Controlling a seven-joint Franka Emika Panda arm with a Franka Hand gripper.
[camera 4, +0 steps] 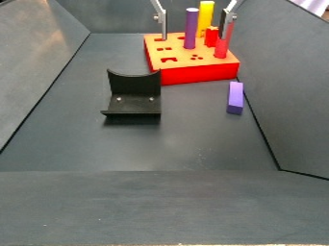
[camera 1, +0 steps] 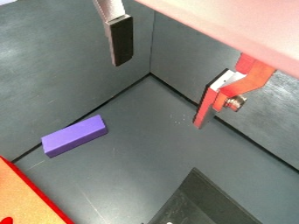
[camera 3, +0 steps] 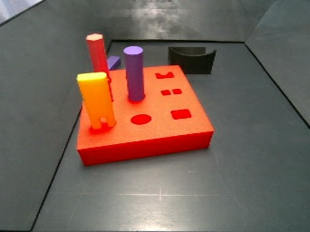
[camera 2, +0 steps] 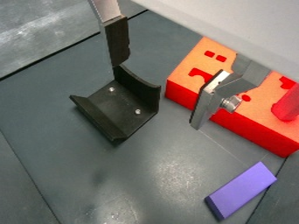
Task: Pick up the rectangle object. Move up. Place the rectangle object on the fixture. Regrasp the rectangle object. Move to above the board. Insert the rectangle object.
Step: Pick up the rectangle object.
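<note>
Bare floor surrounds rectangle object (camera 4: 236,96); claw (camera 2: 163,83) hangs open above.

Both wrist views look down past the gripper (camera 2: 163,83) — side views seemingly face the board (camera 3: 182,136) oppositely.

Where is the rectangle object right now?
The rectangle object lies flat on the floor beside the board, apart from the fixture; the open pincer hovers above, not holding it.

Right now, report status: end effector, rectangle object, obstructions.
End effector open, empty, hovering above the floor between the fixture and the board. Rectangle object lying flat on the floor beside the board, untouched. Nothing blocking it.
</note>
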